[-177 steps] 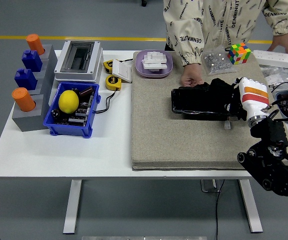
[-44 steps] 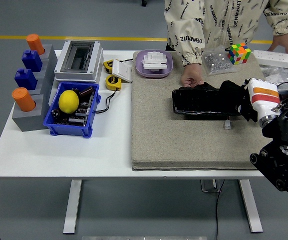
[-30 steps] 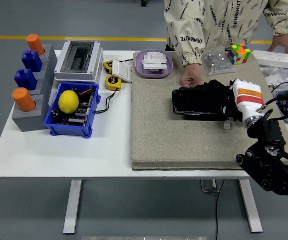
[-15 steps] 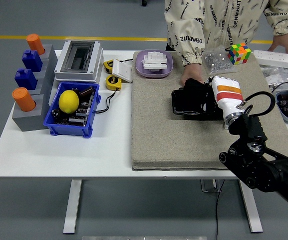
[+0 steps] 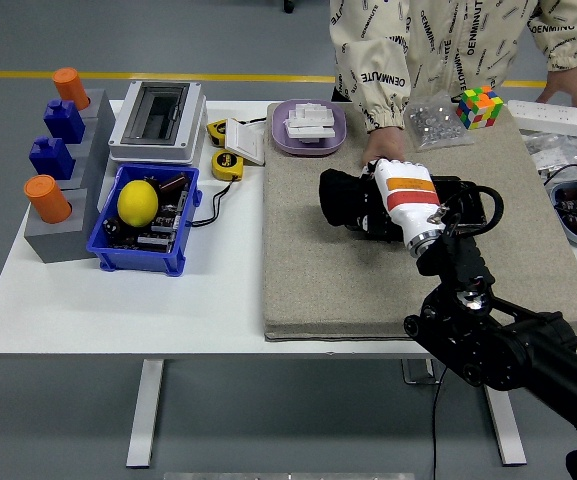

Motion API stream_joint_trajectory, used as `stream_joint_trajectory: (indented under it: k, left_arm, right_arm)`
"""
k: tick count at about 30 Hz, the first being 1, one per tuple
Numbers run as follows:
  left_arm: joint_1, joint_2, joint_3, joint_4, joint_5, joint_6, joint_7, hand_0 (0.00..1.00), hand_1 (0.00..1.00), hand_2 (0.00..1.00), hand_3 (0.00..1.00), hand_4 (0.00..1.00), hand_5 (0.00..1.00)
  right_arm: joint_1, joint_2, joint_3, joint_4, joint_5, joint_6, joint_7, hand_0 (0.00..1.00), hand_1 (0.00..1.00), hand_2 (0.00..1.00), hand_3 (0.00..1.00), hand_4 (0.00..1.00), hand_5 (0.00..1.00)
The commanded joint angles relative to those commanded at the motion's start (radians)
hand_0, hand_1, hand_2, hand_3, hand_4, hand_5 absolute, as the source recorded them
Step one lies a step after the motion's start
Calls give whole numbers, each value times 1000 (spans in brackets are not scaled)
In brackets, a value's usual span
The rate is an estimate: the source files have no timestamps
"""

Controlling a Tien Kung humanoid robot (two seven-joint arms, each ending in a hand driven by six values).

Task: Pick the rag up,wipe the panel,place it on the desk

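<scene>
My right hand (image 5: 353, 200), white-backed with an orange stripe, reaches in from the lower right and is shut on a black rag (image 5: 332, 194). It presses the rag down at the left end of the black panel (image 5: 473, 203), which lies on the grey felt mat (image 5: 318, 270). The rag sticks out past the panel's left edge onto the mat. A person at the far side rests a hand (image 5: 380, 150) at the panel's back edge. Rag and fingers are both black and hard to tell apart. My left arm is out of view.
A purple bowl (image 5: 308, 127), a bag of screws (image 5: 433, 122) and a Rubik's cube (image 5: 479, 107) sit at the mat's back. To the left stand a blue bin (image 5: 173, 245) holding a lemon (image 5: 137, 202), a white box (image 5: 158, 120), tape measures (image 5: 226, 165) and grey peg blocks (image 5: 58, 180).
My right hand has swept the rag leftward along the panel, from its right end to its left end. The person's hand has stayed at the panel's back edge.
</scene>
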Motion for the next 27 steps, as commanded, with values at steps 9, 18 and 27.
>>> stream_joint_trajectory:
  k: [9,18,27]
  left_arm:
    - [-3,-1,-2,-2,2,0,-1,605,641,657,562,628,445]
    - [-3,-2,-5,-2,3,0,-1,605,642,657,562,627,445]
    - [0,-5,-9,-1,4,0,0,604,642,657,561,627,445]
  right_arm:
    - [24,5,-71,66,-4,4,-7,284,400,422,435,957,22]
    - [25,0,-70,40,1,6,-6,284,400,421,435,957,23]
    - [12,-38,-49,10,4,8,-3,284,400,421,435,956,22]
